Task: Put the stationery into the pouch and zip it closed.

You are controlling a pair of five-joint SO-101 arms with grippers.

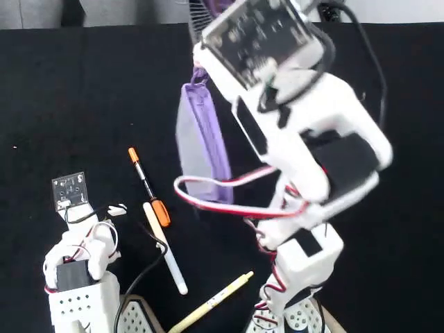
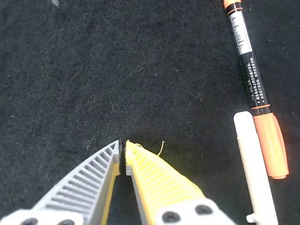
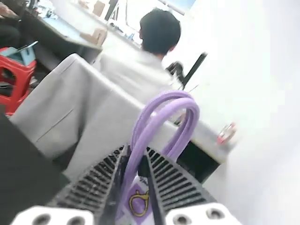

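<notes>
Over the black table [image 1: 69,104], my right gripper [image 3: 136,157] is clamped on the purple carry loop [image 3: 159,122] of the pouch [image 1: 201,135], which hangs from it with its long side running down toward the cloth. Whether its lower end touches the table, and whether its zip is open, cannot be determined from these views. My left gripper [image 2: 123,147] is low over bare cloth with its fingers together and nothing between them. Three stationery items lie outside the pouch. The orange marker [image 2: 253,89] and the white pen [image 2: 253,164] lie side by side, touching or nearly so, just beside my left gripper. The yellow pen [image 1: 211,302] lies apart from them, near the table's front edge between my two arm bases. Judged step: presenting the pouch for loading; no item has been loaded and the zip step has not begun. The next move probably falls to the left arm: part the fingers, shift across to the orange marker, close across its barrel and lift. Before insertion, the pouch mouth must be confirmed open and facing the left arm, and a pouch held by its loop alone may swing on contact. The marker and white pen lie close together, so the fingers may catch both.
</notes>
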